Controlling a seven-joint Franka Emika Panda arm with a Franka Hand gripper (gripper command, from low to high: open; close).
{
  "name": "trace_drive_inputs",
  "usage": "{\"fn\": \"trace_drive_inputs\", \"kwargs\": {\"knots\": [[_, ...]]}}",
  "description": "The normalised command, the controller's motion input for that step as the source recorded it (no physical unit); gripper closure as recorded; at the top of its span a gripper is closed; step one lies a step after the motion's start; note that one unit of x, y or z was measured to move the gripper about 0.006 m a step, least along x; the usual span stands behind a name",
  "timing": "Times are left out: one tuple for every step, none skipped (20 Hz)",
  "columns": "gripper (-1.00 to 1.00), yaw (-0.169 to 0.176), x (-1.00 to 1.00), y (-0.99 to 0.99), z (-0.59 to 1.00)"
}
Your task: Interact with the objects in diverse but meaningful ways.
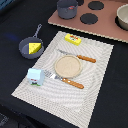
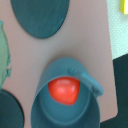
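In the wrist view a red tomato [image 2: 64, 90] lies inside a grey pot [image 2: 42, 85] with a side handle, seen from straight above. The same pot [image 1: 67, 8] stands at the back on the pinkish stove board [image 1: 107, 27]. A dark grey frying pan [image 1: 25, 50] at the exterior view's left holds the holed yellow cheese wedge [image 1: 34, 47]. A yellow box [image 1: 73, 39] lies at the placemat's far edge. A white-blue milk carton [image 1: 34, 76] stands at its near left corner. One gripper finger shows at the wrist view's left edge.
A tan plate [image 1: 67, 65] sits mid-placemat [image 1: 95, 85], with a wooden-handled knife [image 1: 80, 57] behind it and a fork [image 1: 65, 80] in front. Black burners [image 1: 89, 19] mark the board, two also in the wrist view [image 2: 40, 17]. A second pot [image 1: 123, 16] stands at the far right.
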Motion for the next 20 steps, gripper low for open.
{"fn": "trace_drive_inputs", "kwargs": {"knots": [[-1.0,0.0,0.62,-0.72,-0.13],[-1.0,0.0,0.6,-0.75,-0.16],[-1.0,0.0,0.6,-0.76,-0.17],[-1.0,0.0,0.59,-0.77,-0.22],[-1.0,0.0,0.57,-0.78,-0.25],[-1.0,0.0,0.56,-0.78,-0.25],[-1.0,0.0,0.55,-0.77,-0.24],[-1.0,0.0,0.53,-0.7,-0.23],[-1.0,0.0,0.47,-0.63,-0.23],[-1.0,0.0,0.37,-0.55,-0.27],[-1.0,0.0,0.2,-0.44,-0.35],[-1.0,0.007,0.0,-0.25,-0.43],[-1.0,0.031,0.0,-0.25,-0.45],[-1.0,0.045,0.0,-0.18,-0.44],[-1.0,0.056,-0.06,-0.14,-0.47],[-1.0,0.055,-0.07,-0.05,-0.43],[-1.0,0.059,-0.11,-0.01,-0.43],[-1.0,0.059,-0.16,0.0,-0.42],[-1.0,0.064,-0.22,0.0,-0.4],[-1.0,0.064,-0.33,0.02,-0.38]]}}
